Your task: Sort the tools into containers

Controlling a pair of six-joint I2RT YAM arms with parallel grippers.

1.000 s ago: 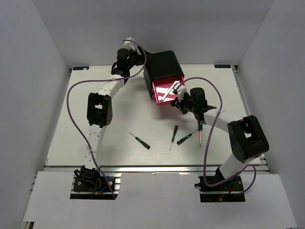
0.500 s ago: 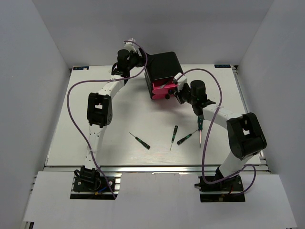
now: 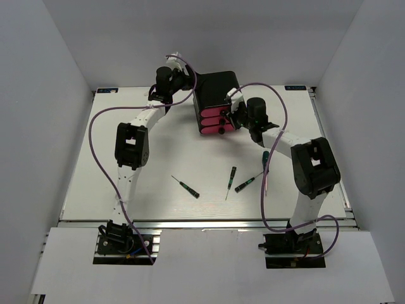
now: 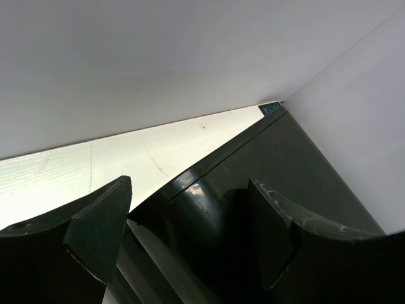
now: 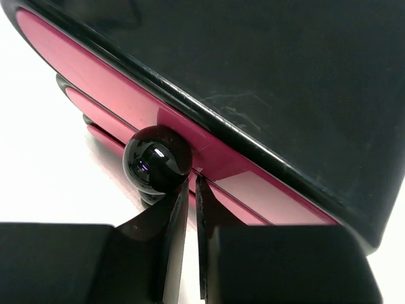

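Three pink drawers probably slide lightly; grip their slick round knobs. Right claw sits nearly together just beside one, left claw apart.

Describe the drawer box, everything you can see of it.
The drawer box is a glossy black case with rounded corners, plastic by the look, standing at the far middle of the table. Its front faces the arms and holds three stacked pink drawers, all pushed in, each with a round black knob. The left gripper straddles a back corner, open; contact cannot be told. The right gripper, nearly closed, has its fingertips at one knob.
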